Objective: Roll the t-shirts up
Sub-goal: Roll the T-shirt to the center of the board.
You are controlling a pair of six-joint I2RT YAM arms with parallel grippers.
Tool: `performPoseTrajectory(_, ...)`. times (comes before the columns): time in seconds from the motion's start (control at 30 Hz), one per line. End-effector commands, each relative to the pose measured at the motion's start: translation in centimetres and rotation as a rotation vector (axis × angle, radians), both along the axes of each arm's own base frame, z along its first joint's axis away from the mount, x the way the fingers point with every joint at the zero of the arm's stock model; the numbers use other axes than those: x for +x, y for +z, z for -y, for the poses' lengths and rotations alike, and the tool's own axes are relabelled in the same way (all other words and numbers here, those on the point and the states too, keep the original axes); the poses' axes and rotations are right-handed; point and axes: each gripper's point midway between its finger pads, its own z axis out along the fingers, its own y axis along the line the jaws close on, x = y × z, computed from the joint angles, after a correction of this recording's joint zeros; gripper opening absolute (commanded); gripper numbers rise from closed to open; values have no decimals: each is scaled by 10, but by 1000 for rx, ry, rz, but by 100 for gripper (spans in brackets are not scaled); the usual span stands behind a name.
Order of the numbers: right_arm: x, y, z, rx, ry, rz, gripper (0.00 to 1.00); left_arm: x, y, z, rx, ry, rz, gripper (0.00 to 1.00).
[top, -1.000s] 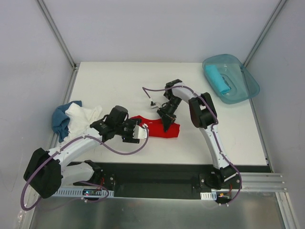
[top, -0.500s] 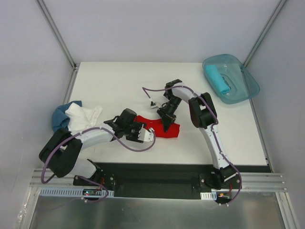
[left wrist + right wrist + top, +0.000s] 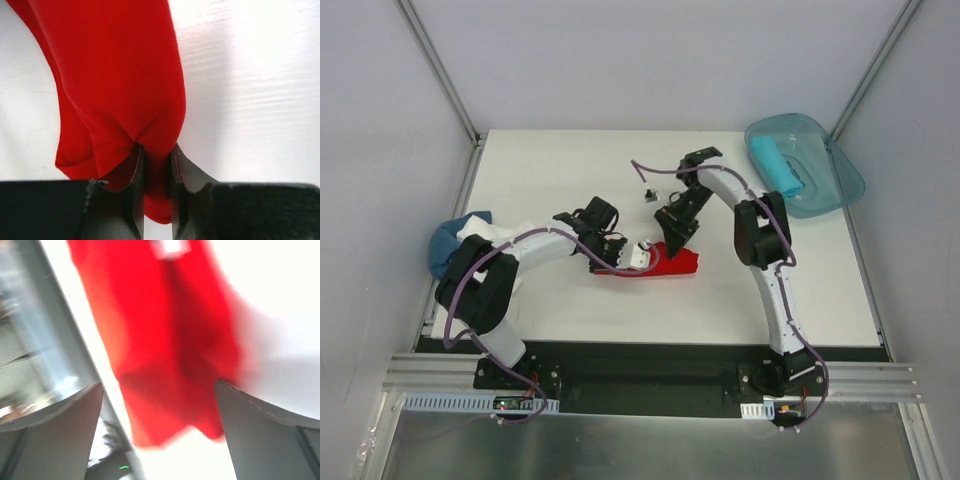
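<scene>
Pinching a fold of the red t-shirt (image 3: 115, 75) between its closed fingers, the left gripper (image 3: 156, 165) holds the cloth at the shirt's left end (the fabric puckers where the two fingers meet it), and the rest of the shirt stretches away from the gripper across the white surface (image 3: 250, 75). The right gripper (image 3: 159, 385) hangs wide open and holds nothing, poised over the red t-shirt's far edge toward its right half. Its own view is blurred, yet red cloth fills the gap between the spread fingers, and neither finger can be seen touching it. From above, the red t-shirt (image 3: 675, 266) lies as a short band whose long axis runs left to right. The left gripper (image 3: 638, 256) sits at one end of that axis, so any pull or roll would likely travel along it toward the right end, where the right gripper (image 3: 672, 228) is the nearer one. Only the left wrist view shows the pinch itself, since the top view hides it under the gripper body. Only the top view shows the other shirts: the white t-shirt (image 3: 485, 232) and blue t-shirt (image 3: 445, 250) heaped well to the left of the red t-shirt, and the turquoise t-shirt (image 3: 775, 168) in a teal tub (image 3: 840, 180) well beyond it to the right.
</scene>
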Motion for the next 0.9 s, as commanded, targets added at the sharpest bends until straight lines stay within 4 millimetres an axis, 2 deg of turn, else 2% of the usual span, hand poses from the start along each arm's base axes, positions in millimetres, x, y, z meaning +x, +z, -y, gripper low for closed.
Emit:
performPoseTrajectory(0.0,33,107,57,-7,-33,371,96,-74,-7,-21,54,44,-428,2)
performPoseTrajectory(0.03,34,109,66,-15,-66,410,96,-75,-9,-23,60,63,-461,2)
performPoseTrajectory(0.07,64,126,61,15,-155,603,96,-77,-7,-23,55,82,-497,2)
performPoseTrajectory(0.1,81,132,75,-44,-229,751,96,-73,-1,-17,19,101,-515,2)
performPoseTrajectory(0.13,59,152,92,-29,-309,890,96,-72,-1,-17,14,116,-542,2)
performPoseTrajectory(0.17,88,175,84,77,-362,1132,96,-70,1,-19,10,141,-567,2)
performPoseTrajectory(0.2,78,182,76,181,-357,1200,96,-64,6,-17,-2,151,-573,2)
performPoseTrajectory(0.23,60,207,73,283,-381,1289,96,-64,7,-14,-18,157,-606,2)
performPoseTrajectory(0.27,45,171,71,289,-377,1214,96,-62,8,-14,-22,166,-626,2)
performPoseTrajectory(0.33,-1,153,46,371,-114,1109,96,-60,14,-11,-24,178,-682,3)
performPoseTrajectory(0.37,-31,129,45,321,10,979,96,-59,15,-12,-27,187,-701,3)
performPoseTrajectory(0.4,-45,114,37,291,113,982,96,-57,19,-10,-32,191,-710,3)
performPoseTrajectory(0.47,-53,94,34,316,199,1070,96,-56,20,-9,-41,201,-733,4)
performPoseTrajectory(0.57,-52,85,19,349,290,1195,96,-55,20,-8,-41,206,-734,4)
performPoseTrajectory(0.73,-50,78,-4,373,342,1191,96,-54,19,-7,-42,217,-748,4)
performPoseTrajectory(0.87,-49,72,-13,394,384,1183,96,-52,19,-5,-45,230,-761,4)
